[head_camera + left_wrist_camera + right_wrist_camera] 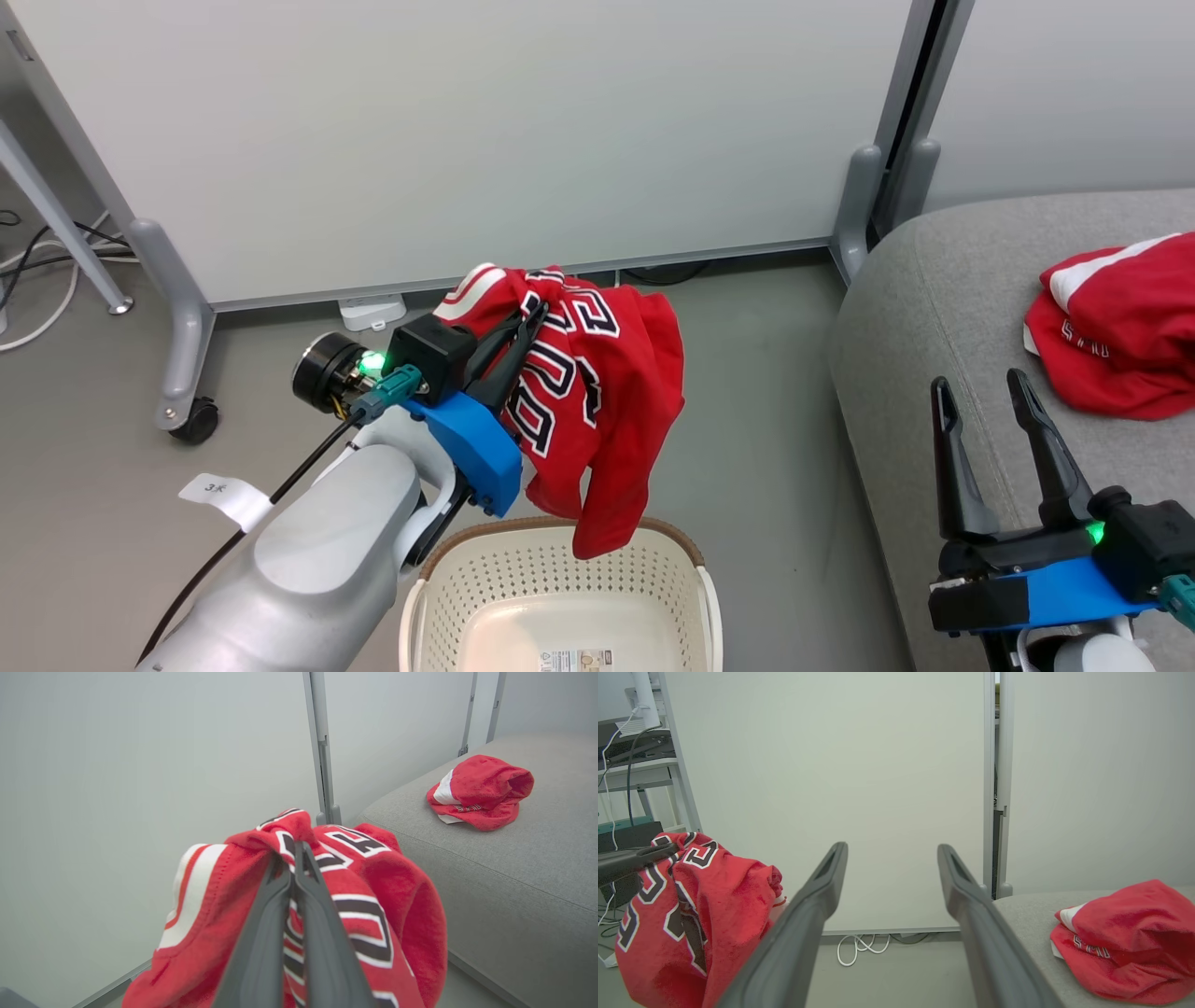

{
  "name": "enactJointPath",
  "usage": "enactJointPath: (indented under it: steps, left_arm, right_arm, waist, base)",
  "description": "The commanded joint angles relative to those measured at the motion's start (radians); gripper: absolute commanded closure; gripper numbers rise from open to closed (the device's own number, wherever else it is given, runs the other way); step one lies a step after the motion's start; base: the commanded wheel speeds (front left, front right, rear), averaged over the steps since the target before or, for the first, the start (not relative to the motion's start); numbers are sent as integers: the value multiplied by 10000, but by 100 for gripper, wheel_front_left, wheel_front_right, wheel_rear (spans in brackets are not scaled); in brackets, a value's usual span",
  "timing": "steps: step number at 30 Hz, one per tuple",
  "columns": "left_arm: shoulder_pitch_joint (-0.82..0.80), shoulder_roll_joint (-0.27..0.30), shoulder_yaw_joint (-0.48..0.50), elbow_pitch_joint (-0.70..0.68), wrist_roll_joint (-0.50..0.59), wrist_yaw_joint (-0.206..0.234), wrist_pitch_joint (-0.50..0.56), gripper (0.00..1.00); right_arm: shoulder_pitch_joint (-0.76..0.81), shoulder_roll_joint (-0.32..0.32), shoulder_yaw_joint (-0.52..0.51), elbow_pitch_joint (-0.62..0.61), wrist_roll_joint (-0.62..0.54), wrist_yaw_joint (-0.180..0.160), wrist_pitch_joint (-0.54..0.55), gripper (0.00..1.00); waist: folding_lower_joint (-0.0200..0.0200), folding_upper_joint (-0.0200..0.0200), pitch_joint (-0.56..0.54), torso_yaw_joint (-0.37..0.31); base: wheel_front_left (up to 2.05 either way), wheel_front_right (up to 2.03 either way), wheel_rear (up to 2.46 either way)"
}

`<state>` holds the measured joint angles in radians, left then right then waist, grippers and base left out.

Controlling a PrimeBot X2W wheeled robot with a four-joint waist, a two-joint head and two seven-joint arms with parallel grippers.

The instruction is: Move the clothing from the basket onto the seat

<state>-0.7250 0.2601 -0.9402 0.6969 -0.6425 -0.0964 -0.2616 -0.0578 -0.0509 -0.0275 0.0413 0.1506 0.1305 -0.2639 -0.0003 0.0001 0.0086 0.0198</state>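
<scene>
The left hand (293,854) is clenched on a fold of the lettered jersey (597,401). Its two fingers lie pressed together with cloth bunched round the tips. The jersey hangs free above the far end of the basket (686,551). In the head view its lowest tail is level with the brown rim; you cannot tell whether the tail touches the rim.

Step in hand, as judged: carry the jersey across to the seat (915,308).

1. Raise the load until the tail stands well above the rim before you traverse. A trailing tail may catch the rim and drag or tip the basket.
2. Keep the grip closed through the whole traverse. The pinch holds one fold only and the cloth is soft, so a quick swing could pull it out.
3. Release only once most of the cloth is over the cushion, well in from the rounded edge, so that it does not slide off.
4. Mind the right hand (977,381). It hovers over the seat's near edge, released, fingers spread and holding nothing, and it lies near the path.

Containers: the basket's visible interior shows bare perforated plastic and a label (579,661) on its bottom. Its near end is cut off by the frame. The second jersey (1120,327) lies crumpled on the seat, towards the right.
</scene>
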Motion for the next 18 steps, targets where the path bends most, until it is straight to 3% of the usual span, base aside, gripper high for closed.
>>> enactJointPath:
  steps: [1, 18]
  left_arm:
    - [52, 51, 88, -112, -9, 76, -49, 100]
    - [51, 385, 111, -2192, 2, 692, 323, 100]
  right_arm:
    - [144, 11, -18, 5, 44, 5, -8, 0]
    - [167, 11, 575, 289, 248, 5, -8, 0]
  waist:
    - [3, -1, -73, 71]
    - [3, -1, -139, 346]
  base:
    - [0, 0, 0]
    - [0, 0, 0]
